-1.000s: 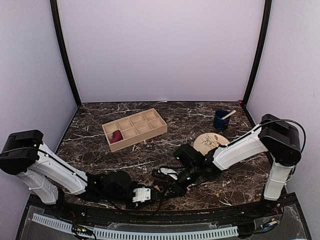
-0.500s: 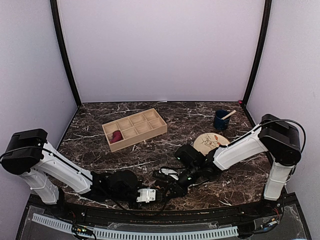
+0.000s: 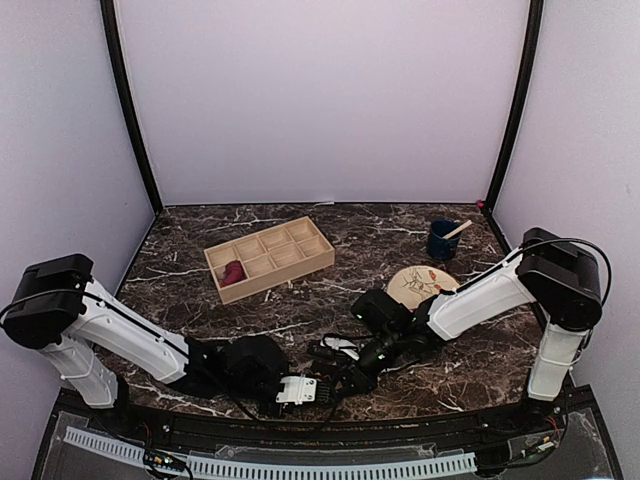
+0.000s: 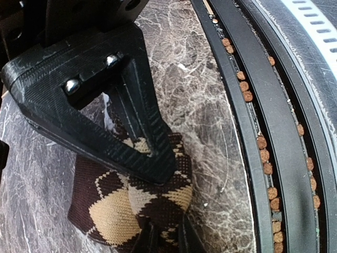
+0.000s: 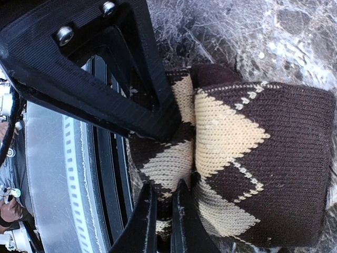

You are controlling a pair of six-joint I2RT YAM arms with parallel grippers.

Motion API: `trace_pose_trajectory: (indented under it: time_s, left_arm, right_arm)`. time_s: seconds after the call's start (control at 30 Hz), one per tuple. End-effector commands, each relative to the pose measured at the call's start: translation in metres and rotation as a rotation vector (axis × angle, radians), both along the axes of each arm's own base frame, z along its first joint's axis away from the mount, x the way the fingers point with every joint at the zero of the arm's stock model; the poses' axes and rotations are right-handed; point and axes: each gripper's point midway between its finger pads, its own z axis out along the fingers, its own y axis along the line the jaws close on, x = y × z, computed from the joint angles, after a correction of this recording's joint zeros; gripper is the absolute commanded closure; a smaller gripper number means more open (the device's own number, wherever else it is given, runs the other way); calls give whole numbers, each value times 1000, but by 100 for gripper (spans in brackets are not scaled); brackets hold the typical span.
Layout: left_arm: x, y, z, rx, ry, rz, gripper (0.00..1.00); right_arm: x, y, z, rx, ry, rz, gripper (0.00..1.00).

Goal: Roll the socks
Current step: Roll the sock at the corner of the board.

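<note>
Over on the left, the light wooden tray of 8 compartments (image 3: pixel 285 277) sat on the dark marbled table (image 3: pixel 180 290), and the maroon-red fabric sock (image 3: pixel 233 272) lay bunched in its near-left compartment. Down at the table's near edge, the left tool (image 4: pixel 160 205) was clenched on the dark brown fabric sock with tan argyle diamonds (image 4: pixel 113 211), its two fingers pressed on either side. Just to the right, the right tool (image 5: pixel 164 166) pinched the same sock at a fold. Further right lay a round wooden disc (image 3: pixel 420 285), then a blue cup (image 3: pixel 440 243) holding a stick.
</note>
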Motion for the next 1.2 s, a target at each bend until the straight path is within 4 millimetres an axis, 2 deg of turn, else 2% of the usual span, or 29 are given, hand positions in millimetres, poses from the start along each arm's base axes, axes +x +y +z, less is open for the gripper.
trace_pose_trajectory:
  time_s: [0.0,0.17,0.37,0.7,1.1,1.17]
  left_arm:
    - [-14,10,-16,84,123,-52,100]
    - [-12,10,-10,90,216,-55,100]
    - [-10,9,-6,104,327,-56,100]
    - [-11,4,-2,128,454,-67,100]
    - [-9,3,-3,165,602,-64,100]
    - [-8,2,-2,160,620,-62,100]
  right_arm:
    - [-2,-14,-21,-81,4,-20,94]
    - [1,-16,-20,-77,1,-38,78]
    - [3,-17,-15,-61,0,-66,64]
    - [5,-25,-6,-32,-30,-107,61]
    - [26,-42,0,-34,-165,-254,58]
    - [28,-46,-3,-49,-189,-269,57]
